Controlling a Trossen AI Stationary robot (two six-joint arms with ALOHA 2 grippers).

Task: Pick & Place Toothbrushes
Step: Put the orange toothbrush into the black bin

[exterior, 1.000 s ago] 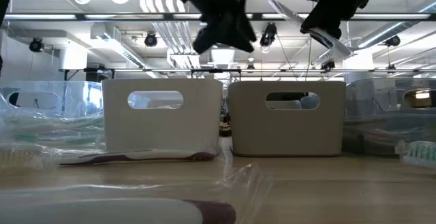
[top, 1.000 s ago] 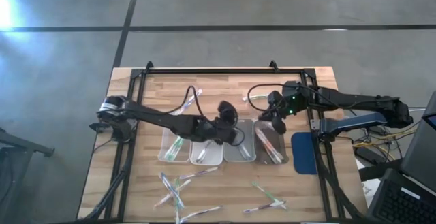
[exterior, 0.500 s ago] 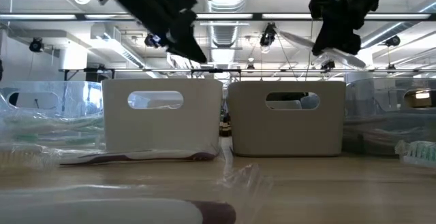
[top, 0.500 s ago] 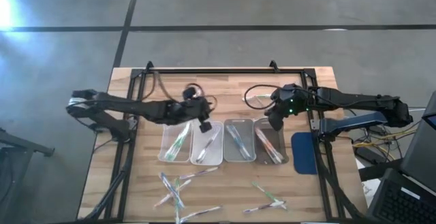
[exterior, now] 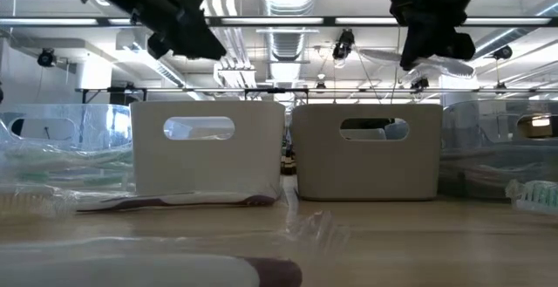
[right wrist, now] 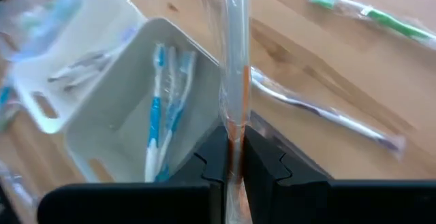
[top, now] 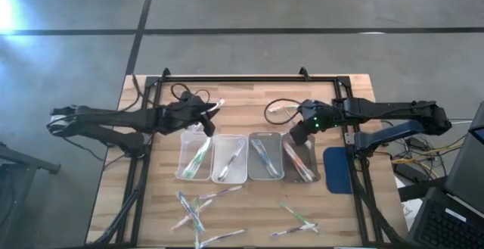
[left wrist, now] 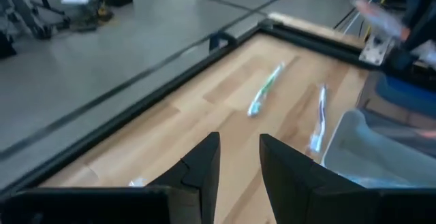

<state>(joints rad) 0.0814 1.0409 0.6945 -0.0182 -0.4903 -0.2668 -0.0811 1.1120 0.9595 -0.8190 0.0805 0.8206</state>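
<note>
Four trays, one clear, one white, one grey and one dark see-through, stand in a row mid-table, each with wrapped toothbrushes inside. More toothbrushes lie loose on the wood near the front edge and at the far side. My right gripper hovers over the far end of the rightmost tray, shut on a clear-wrapped toothbrush with an orange mark. My left gripper is beyond the far left tray, raised. In its wrist view the gripper is open with nothing between the fingers. My right gripper pinches the wrapped toothbrush between its two fingers at the orange-marked stretch. The fingers slant downward from the table's right side. The toothbrush is lifted clear of the tray below it and sticks out on both sides of the fingers, nearly level.
A green toothbrush and a purple one lie on the wood beyond the trays. A black frame borders the far edge. A blue pad sits at the right. In the low view the two middle trays stand as pale greyish walls and the outer two are see-through.
My left gripper has drawn back from above the middle trays toward the table's left and far side, rolling as it went. My right gripper has stayed over the rightmost tray but has turned and tipped downward; its toothbrush has gone from slanted to nearly level.
</note>
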